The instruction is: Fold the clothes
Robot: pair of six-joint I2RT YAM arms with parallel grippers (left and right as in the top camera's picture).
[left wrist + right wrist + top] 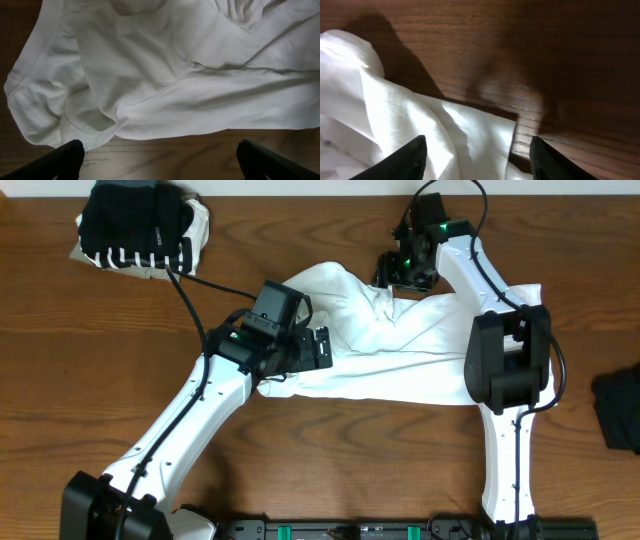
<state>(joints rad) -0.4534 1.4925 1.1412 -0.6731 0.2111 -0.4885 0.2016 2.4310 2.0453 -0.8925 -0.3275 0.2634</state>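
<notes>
Overhead: I see white T-shirt [400,350] only in part. Left arm [200,410] covers left hem, right arm [505,360] covers right side. Dark garment [618,412] cut by right edge. Striped pile [140,225]: label too small to read. Left wrist view: shirt runs past top and right edges.

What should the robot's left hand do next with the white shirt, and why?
Probably lower the left gripper onto the near edge of the white T-shirt and pinch it. It is wide open and empty just short of that edge, and the shirt lies crumpled.
</notes>
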